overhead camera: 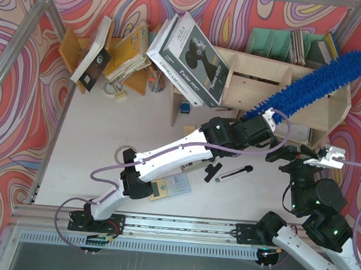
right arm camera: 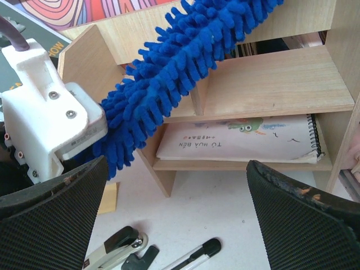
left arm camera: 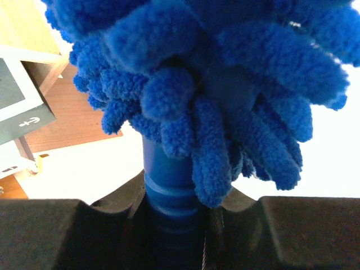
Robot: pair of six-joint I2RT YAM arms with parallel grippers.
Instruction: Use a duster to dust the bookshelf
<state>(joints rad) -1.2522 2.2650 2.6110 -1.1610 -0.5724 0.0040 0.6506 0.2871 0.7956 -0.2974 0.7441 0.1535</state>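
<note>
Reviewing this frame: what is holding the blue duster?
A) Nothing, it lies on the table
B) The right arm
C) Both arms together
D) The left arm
D: the left fingers are clamped on the handle of the duster, while the right fingers stand wide open with nothing between them.

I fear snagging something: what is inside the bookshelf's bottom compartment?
A spiral-bound booklet lies flat there; a board of the bookshelf hides anything behind it.

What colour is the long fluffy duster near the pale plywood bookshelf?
The long fluffy duster is bright blue, clearest in the right wrist view.
</note>
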